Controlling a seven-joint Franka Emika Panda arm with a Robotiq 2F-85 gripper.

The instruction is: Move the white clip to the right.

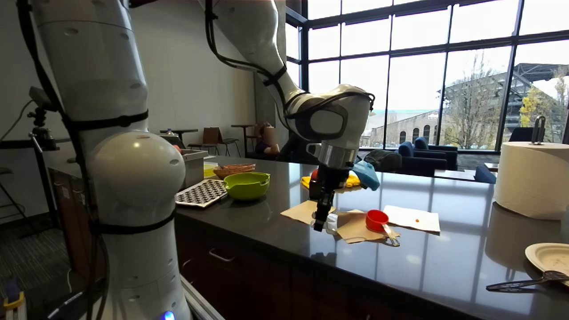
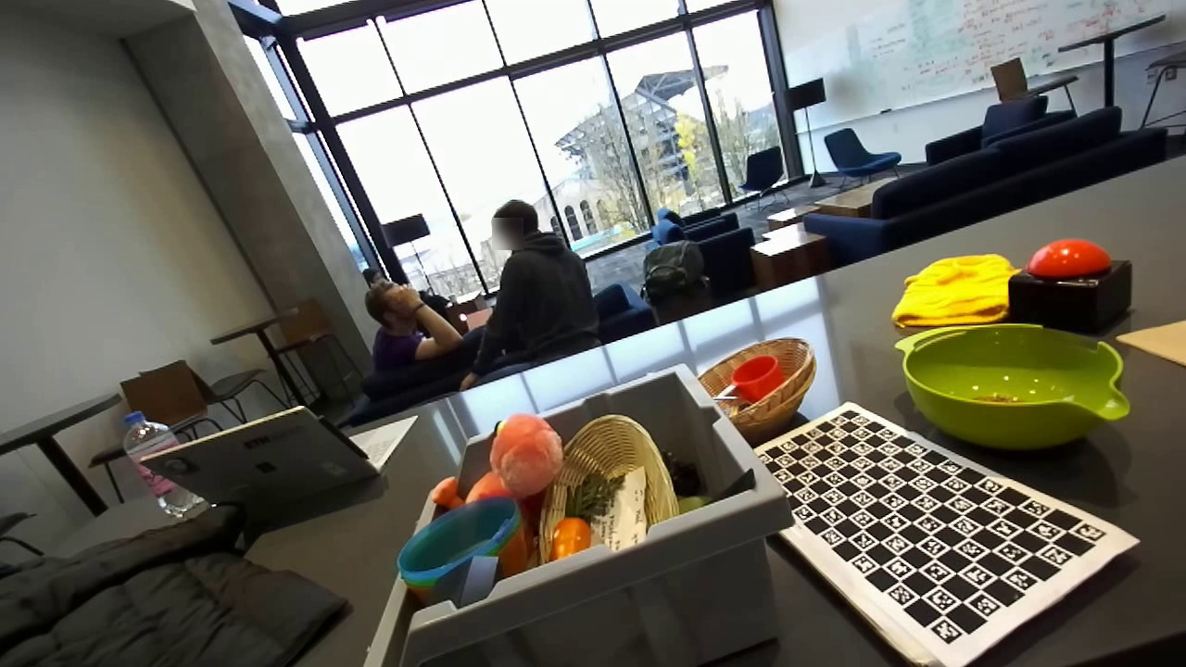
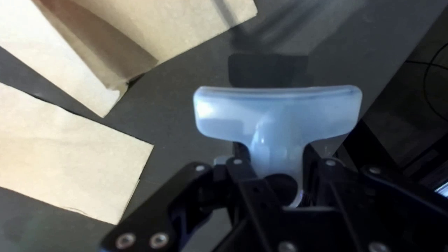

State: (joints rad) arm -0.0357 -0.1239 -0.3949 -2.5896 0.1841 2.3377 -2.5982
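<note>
Clearly grasped: the white clip (image 3: 278, 120) sits in the gripper (image 3: 276, 157), both fingers (image 3: 313, 161) clenched on its stem, its broad bar toward twelve o'clock in the wrist view. Held clear of the dark countertop (image 3: 182, 133). Same view, bearings from the clip: creased tan napkin (image 3: 168, 28) at ten, flatter tan napkin (image 3: 70, 157) about nine. In an exterior view, bearings from the gripper: red measuring cup (image 1: 377, 217) at three, set on one of the napkins, handle pointing to five; white paper sheet (image 1: 402, 215) farther out at three, small orange scrap (image 1: 417, 220) on it; paper towel roll (image 1: 529, 182) just short of three, well apart; paper plate (image 1: 544, 253) about three, black utensil (image 1: 529, 281) overlapping its rim; yellow cloth (image 1: 353, 181) about one; lime-green mixing bowl (image 1: 246, 190) at ten. Bowl shows in both exterior views; in an exterior view, bearings from the bowl: checkered board (image 2: 927, 519) at seven, gray bin (image 2: 667, 593) at eight, wicker basket (image 2: 783, 412) at nine with another red cup (image 2: 758, 380) inside.
</note>
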